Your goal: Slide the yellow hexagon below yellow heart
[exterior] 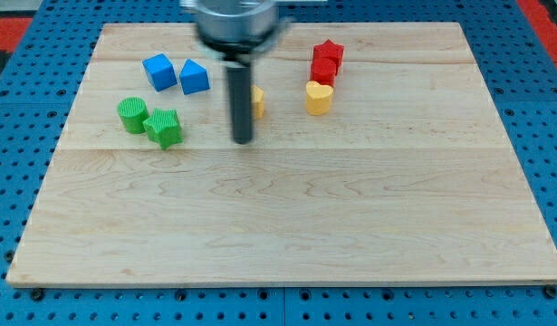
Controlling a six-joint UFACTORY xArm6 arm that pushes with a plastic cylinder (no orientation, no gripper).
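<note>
The yellow hexagon [258, 100] lies in the upper middle of the wooden board, mostly hidden behind my rod. The yellow heart [319, 97] sits to its right, a short gap away. My tip [243, 140] rests on the board just below and slightly left of the yellow hexagon. I cannot tell whether the rod touches the hexagon.
A red star [329, 52] and a red block [323, 71] stand just above the yellow heart. Two blue blocks [158, 71] [194, 78] lie at the upper left. A green cylinder [132, 115] and a green block [165, 127] lie below them.
</note>
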